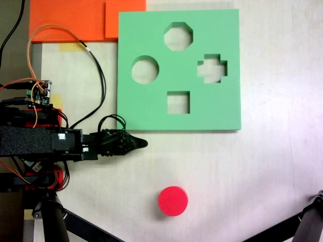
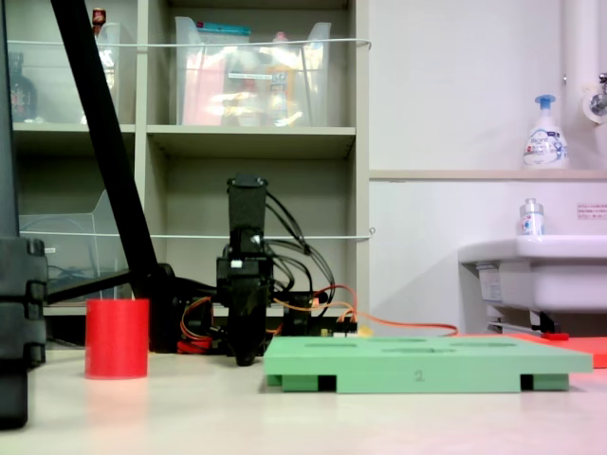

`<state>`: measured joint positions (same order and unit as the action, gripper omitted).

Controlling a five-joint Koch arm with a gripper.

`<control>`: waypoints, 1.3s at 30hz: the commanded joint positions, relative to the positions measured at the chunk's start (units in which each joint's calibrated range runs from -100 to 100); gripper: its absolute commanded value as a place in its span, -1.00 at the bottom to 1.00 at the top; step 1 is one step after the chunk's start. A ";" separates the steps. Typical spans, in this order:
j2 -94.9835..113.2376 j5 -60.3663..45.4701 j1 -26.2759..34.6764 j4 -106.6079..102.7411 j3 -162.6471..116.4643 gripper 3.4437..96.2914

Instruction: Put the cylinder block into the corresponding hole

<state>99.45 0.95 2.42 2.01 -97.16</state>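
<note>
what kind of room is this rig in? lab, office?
Probably a lab or utility room, not a dedicated test cell: the second exterior view shows a wall sink with a soap pump bottle above it, and shelves holding clear storage bins behind the arm.

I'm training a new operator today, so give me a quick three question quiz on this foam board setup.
1. True or false: the red cylinder block already sits in the green board.
2. How many cut-outs does the board have?
3. In the first exterior view, the hand is: A) over the round hole, B) just off the board's lower edge, C) touching the cylinder.

Key: 1 false, it stands on the table apart from the board. 2 four: octagon, circle, cross, square. 3 B.
</note>
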 commanded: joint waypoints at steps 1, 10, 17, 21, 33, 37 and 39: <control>0.55 -0.29 0.20 -1.19 -2.84 -0.01; 0.55 -0.29 0.20 -1.19 -2.84 -0.01; 0.55 -0.29 0.20 -1.19 -2.84 -0.01; 0.55 -0.29 2.59 -0.90 -2.84 0.00; 0.55 13.28 -2.64 12.77 -2.84 0.07; 0.55 30.77 -2.98 44.55 -2.84 0.02; 0.55 35.60 -2.74 55.24 -2.84 0.03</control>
<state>99.32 30.99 -0.46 41.16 -99.22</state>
